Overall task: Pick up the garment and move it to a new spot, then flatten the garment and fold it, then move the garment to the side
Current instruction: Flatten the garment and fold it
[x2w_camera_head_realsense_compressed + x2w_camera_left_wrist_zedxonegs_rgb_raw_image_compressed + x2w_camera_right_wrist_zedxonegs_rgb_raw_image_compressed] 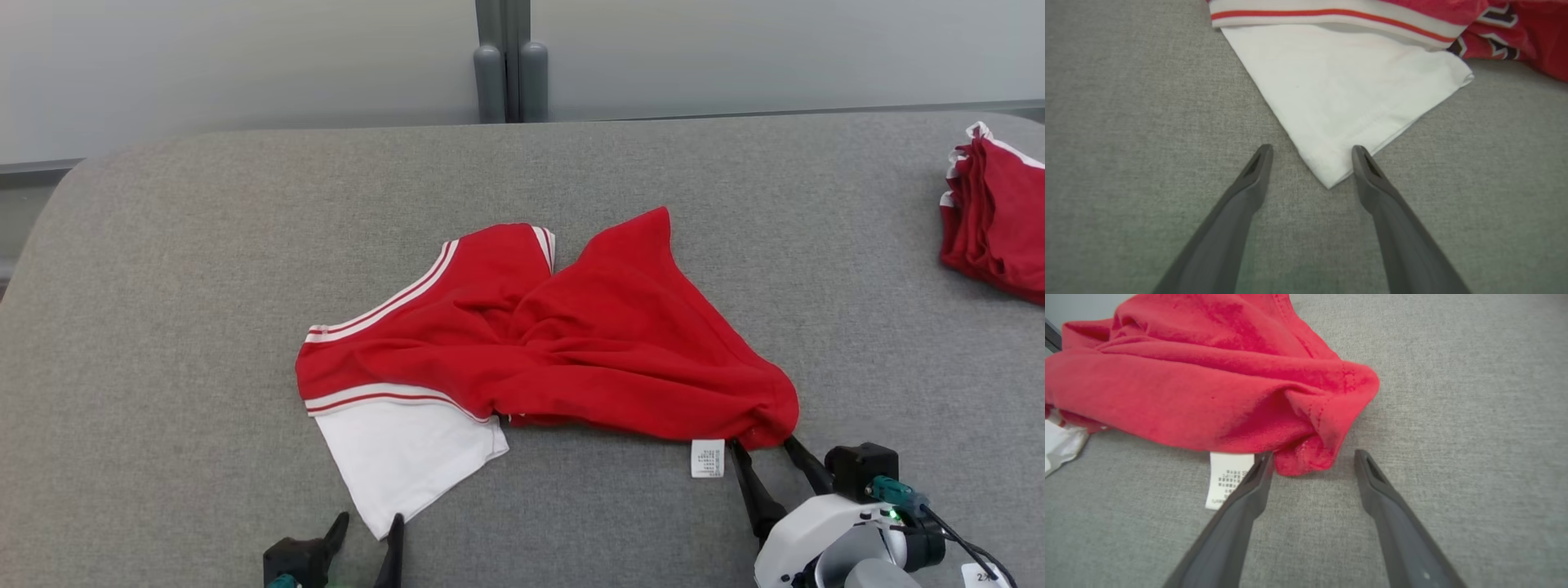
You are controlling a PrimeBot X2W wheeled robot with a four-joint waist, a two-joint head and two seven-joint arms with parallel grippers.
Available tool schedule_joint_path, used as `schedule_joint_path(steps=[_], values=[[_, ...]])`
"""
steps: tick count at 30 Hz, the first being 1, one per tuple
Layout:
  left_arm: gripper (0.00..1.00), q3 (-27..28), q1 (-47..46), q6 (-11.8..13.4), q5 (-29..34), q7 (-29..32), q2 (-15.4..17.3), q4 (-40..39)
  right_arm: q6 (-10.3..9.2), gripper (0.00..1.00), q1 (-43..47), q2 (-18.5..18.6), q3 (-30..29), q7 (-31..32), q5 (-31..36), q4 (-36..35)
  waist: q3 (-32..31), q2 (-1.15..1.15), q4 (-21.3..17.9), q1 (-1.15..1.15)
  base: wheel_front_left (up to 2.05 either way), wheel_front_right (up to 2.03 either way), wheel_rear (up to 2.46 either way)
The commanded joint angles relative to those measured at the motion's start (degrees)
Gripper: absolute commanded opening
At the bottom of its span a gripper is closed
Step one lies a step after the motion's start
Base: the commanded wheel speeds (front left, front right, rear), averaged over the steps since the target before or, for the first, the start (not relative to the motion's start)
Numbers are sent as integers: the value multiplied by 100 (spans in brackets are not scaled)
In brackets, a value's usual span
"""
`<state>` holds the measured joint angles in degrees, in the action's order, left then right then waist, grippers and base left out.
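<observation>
Red T-shirt [571,343] sits crumpled; left gripper [370,518] straddles the near white sleeve [400,457] corner and right gripper [760,443] the near-right hem, both with jaws spread, probably lining up corner grabs.

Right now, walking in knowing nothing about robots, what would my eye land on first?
A crumpled red garment with a white sleeve and striped trim lies in the middle of the grey fabric-covered table. Two open grippers point at its near edge: the left gripper at the white sleeve's corner, the right gripper at the bunched red corner beside a small white label. A stack of folded red garments sits at the far right.
</observation>
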<state>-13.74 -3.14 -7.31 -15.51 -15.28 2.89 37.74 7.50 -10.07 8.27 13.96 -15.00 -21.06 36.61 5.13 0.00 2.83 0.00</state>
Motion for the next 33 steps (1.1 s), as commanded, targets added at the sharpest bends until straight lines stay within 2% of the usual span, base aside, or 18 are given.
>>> schedule_joint_path(steps=[1, 2, 3, 4, 5, 6, 7, 13, 21, 27, 33], values=[[100, -111, -59, -25, -109, 28, -1, 115, -4, 100, -97, -12, 45, -20, -54, 79, 13, 0, 14, 0, 0, 0, 0], [100, -184, -89, -25, -134, 28, -6, 162, -4, 96, -116, -25, 81, -20, -99, 141, 21, 0, 18, 0, 0, 0, 0], [100, -254, -131, -25, -145, 31, -6, 199, -4, 62, -141, -7, 118, -17, -135, 198, 32, 0, 28, 0, 0, 0, 0], [96, -308, -189, -26, -216, 35, -6, 235, -4, 38, -181, 7, 126, -17, -178, 214, 49, 0, 41, 0, 0, 0, 0], [49, -358, -228, -26, -282, 35, -6, 263, -4, 3, -203, 13, 135, -18, -207, 218, 60, 0, 47, 0, 0, 0, 0], [13, -418, -271, -27, -358, 35, -7, 277, -4, 0, -215, 17, 151, -18, -238, 214, 76, 0, 53, 0, 0, 0, 0], [0, -455, -314, -26, -404, 35, -7, 294, -4, 0, -224, 21, 170, -18, -264, 207, 87, 0, 54, 0, 0, 0, 0], [0, -406, -432, -20, -562, 21, 8, 120, -4, 0, -160, 56, 251, -18, -493, -58, 89, 0, 53, 0, 0, 0, 0], [0, 174, -319, -19, -559, 16, 70, -877, -4, 0, 133, 461, 403, -19, -507, -1308, 61, 0, -43, 0, 0, 0, 0], [0, 314, -791, -19, -455, 16, 353, -1493, -4, 0, -179, 880, 768, -20, -692, -1961, 56, 0, -158, 0, 0, 0, 0], [0, 104, -1899, -20, -510, 85, 825, -1656, -4, 0, -981, 1195, 1035, 106, -963, -2217, 207, 0, -279, 0, 0, 0, 0]])
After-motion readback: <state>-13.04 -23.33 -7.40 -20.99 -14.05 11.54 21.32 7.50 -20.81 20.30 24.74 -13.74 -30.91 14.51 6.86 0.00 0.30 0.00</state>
